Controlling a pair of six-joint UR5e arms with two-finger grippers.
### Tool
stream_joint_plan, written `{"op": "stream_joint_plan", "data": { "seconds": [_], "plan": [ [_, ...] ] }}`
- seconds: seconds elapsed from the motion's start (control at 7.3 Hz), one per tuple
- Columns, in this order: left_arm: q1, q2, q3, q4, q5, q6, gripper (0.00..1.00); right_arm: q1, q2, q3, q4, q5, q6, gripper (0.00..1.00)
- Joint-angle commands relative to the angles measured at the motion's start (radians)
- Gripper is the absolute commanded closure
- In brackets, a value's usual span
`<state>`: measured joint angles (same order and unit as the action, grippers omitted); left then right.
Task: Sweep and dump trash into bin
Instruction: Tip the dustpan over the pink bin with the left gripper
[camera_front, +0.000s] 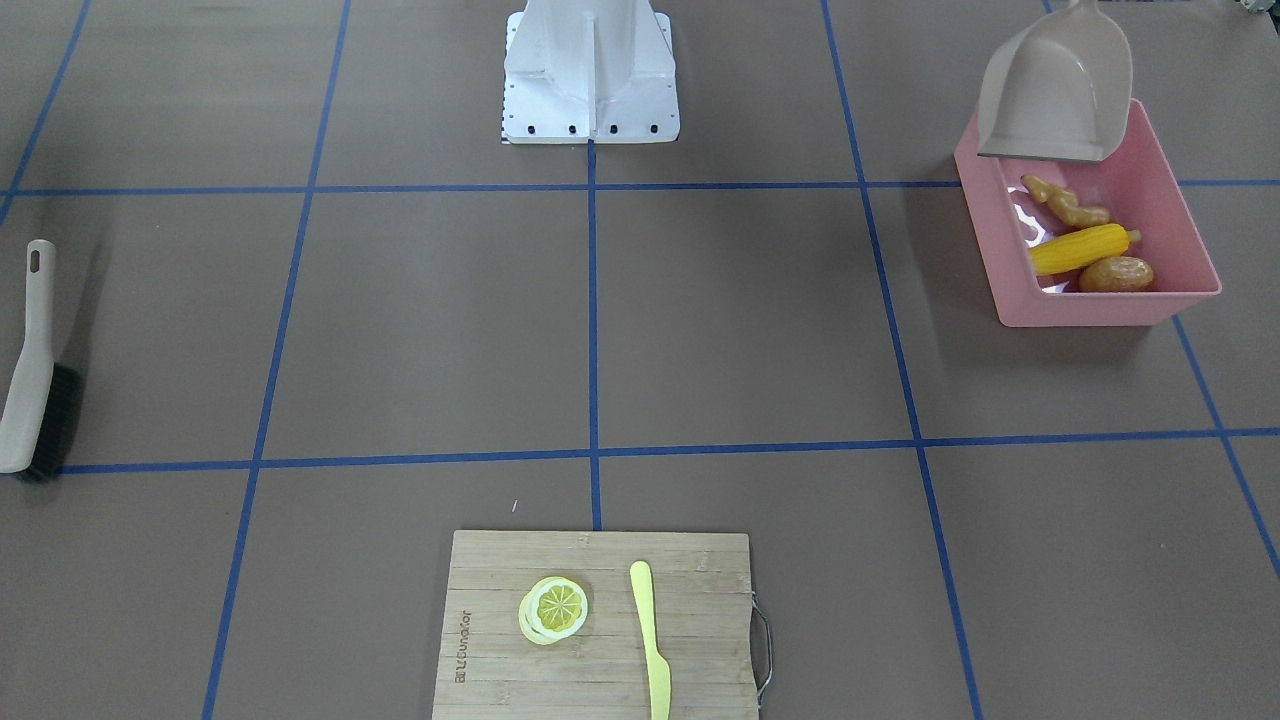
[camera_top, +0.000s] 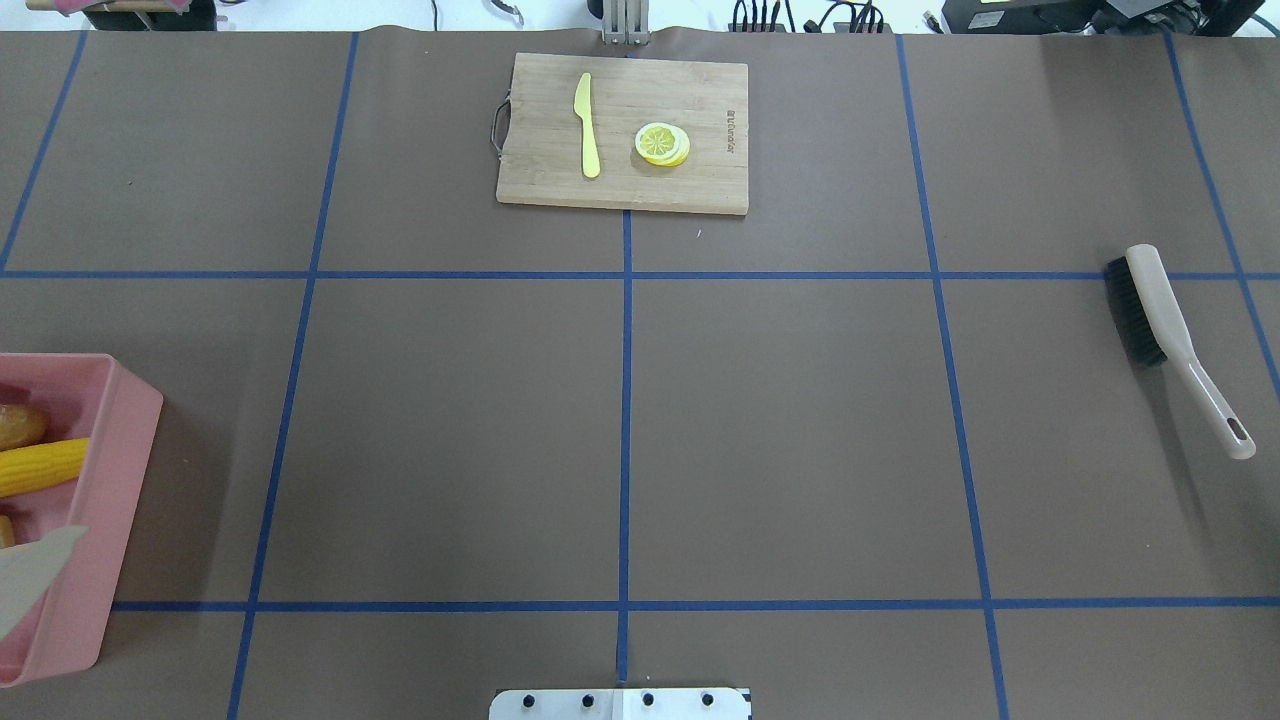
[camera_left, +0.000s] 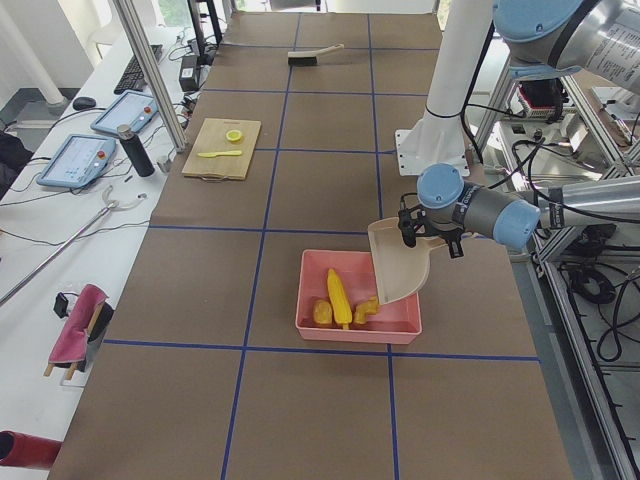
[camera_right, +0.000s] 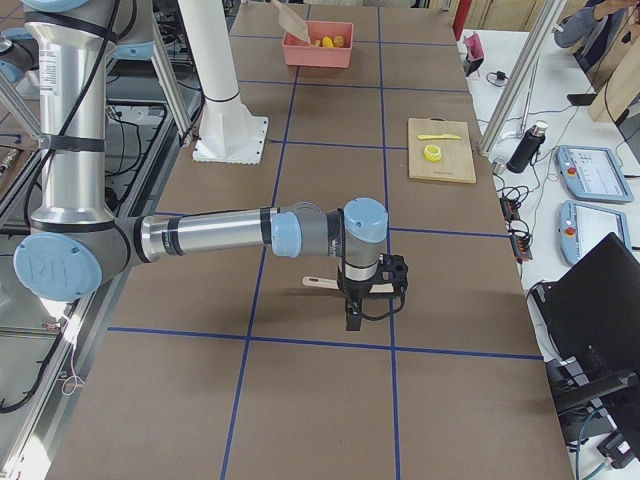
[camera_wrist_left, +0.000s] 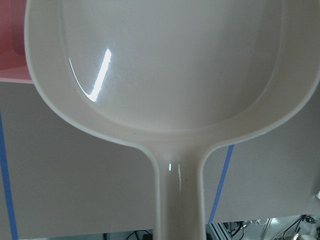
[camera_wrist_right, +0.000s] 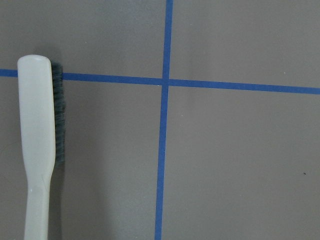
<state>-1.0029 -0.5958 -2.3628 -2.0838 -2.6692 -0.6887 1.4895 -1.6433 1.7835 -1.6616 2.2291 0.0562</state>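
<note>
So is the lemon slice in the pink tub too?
No, the lemon slice lies on the wooden board, far from the pink tub.

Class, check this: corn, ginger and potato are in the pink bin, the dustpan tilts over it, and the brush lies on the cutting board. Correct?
One slip: the brush lies on the bare table, well away from the board, as the front-facing view shows. The rest holds: corn, ginger and potato are in the bin, and the dustpan tilts over it.

bin (camera_front: 1100, 305): robot's left; corn (camera_front: 1080, 248), ginger (camera_front: 1065, 202), potato (camera_front: 1115, 274) inside
dustpan (camera_front: 1055, 90): over bin's robot-side end
brush (camera_front: 28, 375): robot's right
cutting board (camera_front: 500, 600): far middle; knife (camera_front: 652, 640), lemon slice (camera_front: 555, 608) on it
</note>
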Motion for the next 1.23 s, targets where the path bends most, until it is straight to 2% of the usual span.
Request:
{"op": "stream_joint_plan", "data": {
  "seconds": [0.0, 0.55, 0.96, 1.1],
  "plan": [
    [-0.008, 0.007, -0.013, -0.001, 0.0, 0.0, 1.0, 0.0, -0.001, -0.003, -0.001, 0.003, 0.001, 0.0],
    [-0.086, 0.048, -0.062, 0.027, 0.002, 0.001, 1.0, 0.0, -0.003, -0.006, -0.001, 0.003, 0.001, 0.0],
    [-0.164, 0.041, -0.087, 0.036, 0.008, 0.0, 1.0, -0.002, -0.003, -0.018, -0.001, -0.005, 0.002, 0.0],
    [-0.193, 0.019, -0.099, 0.036, 0.037, 0.002, 1.0, -0.002, -0.003, -0.018, -0.001, -0.005, 0.002, 0.0]
  ]
}}
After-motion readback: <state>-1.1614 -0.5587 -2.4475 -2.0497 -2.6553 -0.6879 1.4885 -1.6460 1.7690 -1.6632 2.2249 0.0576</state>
